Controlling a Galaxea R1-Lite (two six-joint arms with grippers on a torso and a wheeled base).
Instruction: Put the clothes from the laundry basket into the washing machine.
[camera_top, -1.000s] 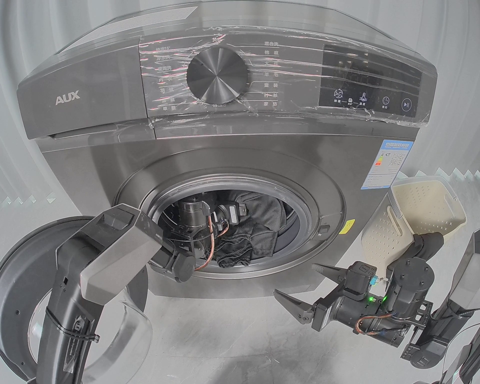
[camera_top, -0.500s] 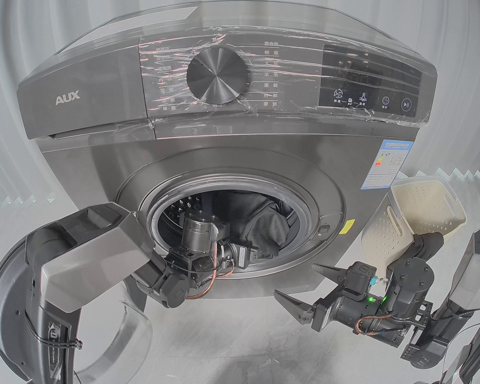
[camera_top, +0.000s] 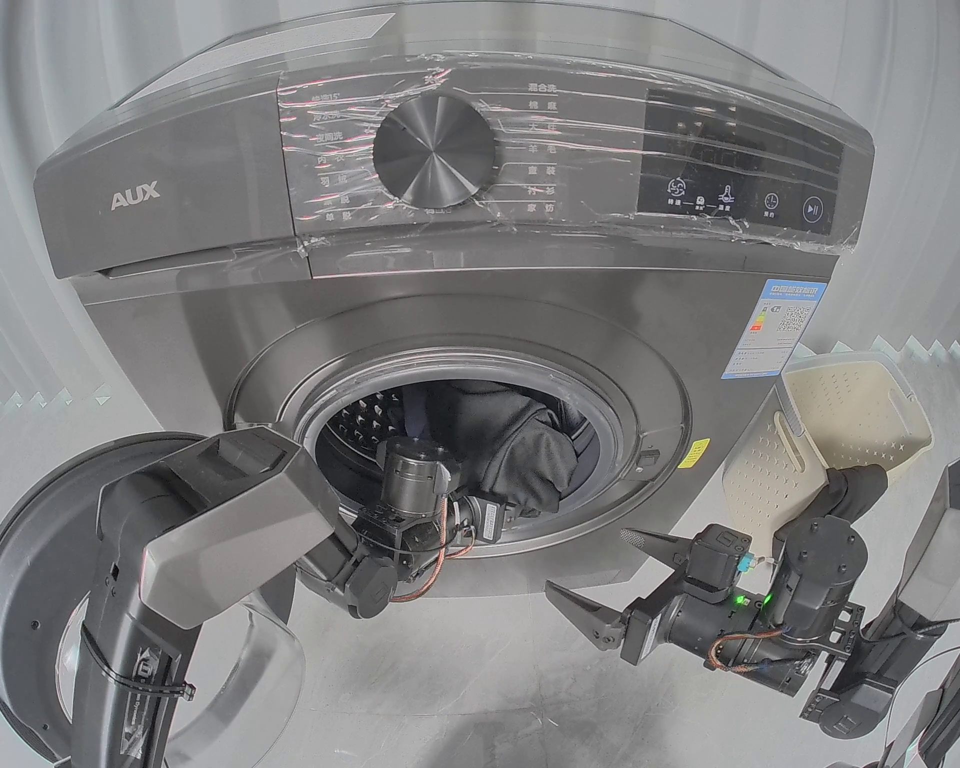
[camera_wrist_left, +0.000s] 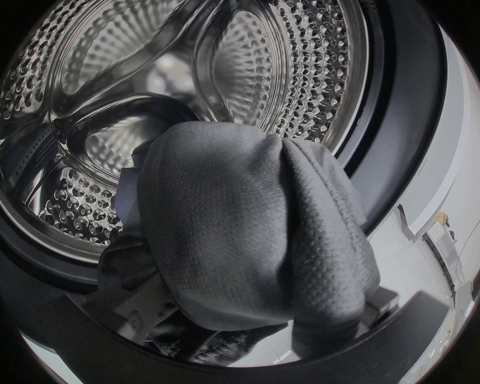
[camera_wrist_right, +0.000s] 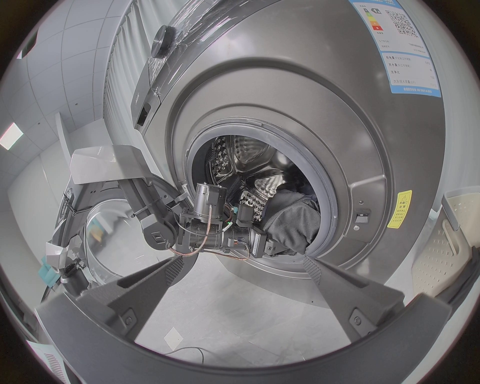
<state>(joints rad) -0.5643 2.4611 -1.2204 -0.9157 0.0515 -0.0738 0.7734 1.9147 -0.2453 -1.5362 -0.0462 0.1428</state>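
Load in progress | dark garment (camera_top: 510, 450) sits in the drum (camera_wrist_left: 300, 65) mouth, draped over my left gripper (camera_wrist_right: 274, 246), jaws hidden, can't tell grip | right gripper (camera_top: 590, 565) spread, empty | I judge basket (camera_top: 860, 400) may hold more

A pale pleated curtain (camera_top: 40, 300) hangs across the back of the room, its hem zigzagging just above the floor (camera_top: 470, 670). The floor is smooth, grey and faintly mottled, with a soft sheen. In the right wrist view a ceiling of large pale tiles (camera_wrist_right: 70, 70) stretches beside the curtain, and a bright rectangular light panel (camera_wrist_right: 11, 136) glows overhead. A small pale square (camera_wrist_right: 173, 338) and a thin cable (camera_wrist_right: 192, 351) lie on the floor.
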